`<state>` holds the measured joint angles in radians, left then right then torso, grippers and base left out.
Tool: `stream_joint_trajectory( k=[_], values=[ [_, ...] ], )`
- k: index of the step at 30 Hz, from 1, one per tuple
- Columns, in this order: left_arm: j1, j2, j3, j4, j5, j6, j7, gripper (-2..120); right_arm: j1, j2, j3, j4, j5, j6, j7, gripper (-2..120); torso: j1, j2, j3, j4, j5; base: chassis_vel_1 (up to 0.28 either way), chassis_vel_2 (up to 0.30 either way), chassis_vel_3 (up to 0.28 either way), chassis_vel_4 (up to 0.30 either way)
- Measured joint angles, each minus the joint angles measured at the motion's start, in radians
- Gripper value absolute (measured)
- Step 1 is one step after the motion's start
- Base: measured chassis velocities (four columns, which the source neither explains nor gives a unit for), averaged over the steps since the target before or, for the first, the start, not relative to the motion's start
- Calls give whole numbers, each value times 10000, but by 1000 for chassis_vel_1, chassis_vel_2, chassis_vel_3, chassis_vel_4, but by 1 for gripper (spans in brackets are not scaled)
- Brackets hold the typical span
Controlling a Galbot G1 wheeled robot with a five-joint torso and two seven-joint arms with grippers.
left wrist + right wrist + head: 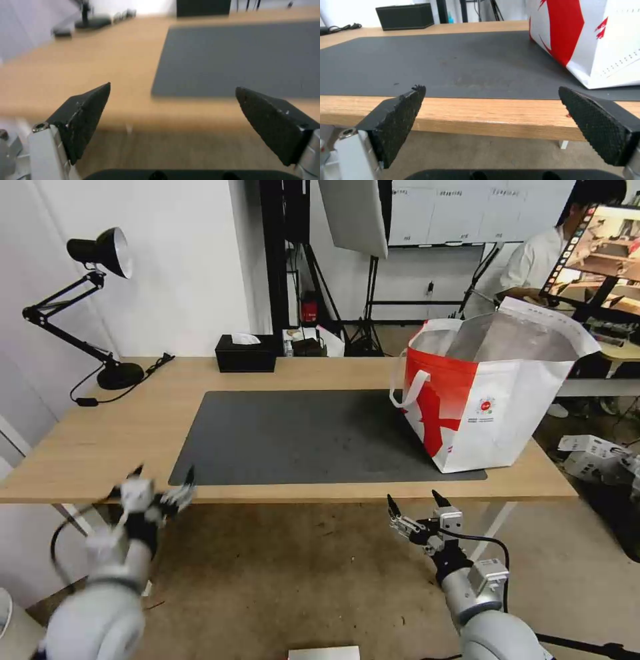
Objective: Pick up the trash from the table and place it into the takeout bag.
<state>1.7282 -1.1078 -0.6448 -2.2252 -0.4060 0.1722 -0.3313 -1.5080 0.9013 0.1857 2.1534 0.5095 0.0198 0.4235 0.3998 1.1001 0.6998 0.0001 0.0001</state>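
Left end effector (163,481) and right end effector (413,503) held wide open, empty, in front of counter (133,433) edge. Takeout bag (487,400) judged light, floppy; best gripped at strap.

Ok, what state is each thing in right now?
Red-and-white foil-lined takeout bag: upright, mouth open, on grey mat.
Black tissue box: tissue poking out.
Black desk lamp: upright at table's far left.
Left hand: open, empty.
Right hand: open, empty.
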Motion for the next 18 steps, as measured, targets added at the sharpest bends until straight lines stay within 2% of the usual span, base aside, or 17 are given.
stream_joint_trajectory(
  k=[7, 18],
  values=[
    [582, -557, 136, 114, -25, -344, 570, 100, 0, 0, 0, 0, 0, 0, -1, 100, 1, 0, 1, -1, 0, 0, 0, 0, 0],
    [-134, -503, 349, 403, -370, -919, 729, 100, 0, 0, 0, 0, 0, 1, -1, 100, 2, -1, 1, -2, -1, 0, 0, 0, 0]
  ],
)
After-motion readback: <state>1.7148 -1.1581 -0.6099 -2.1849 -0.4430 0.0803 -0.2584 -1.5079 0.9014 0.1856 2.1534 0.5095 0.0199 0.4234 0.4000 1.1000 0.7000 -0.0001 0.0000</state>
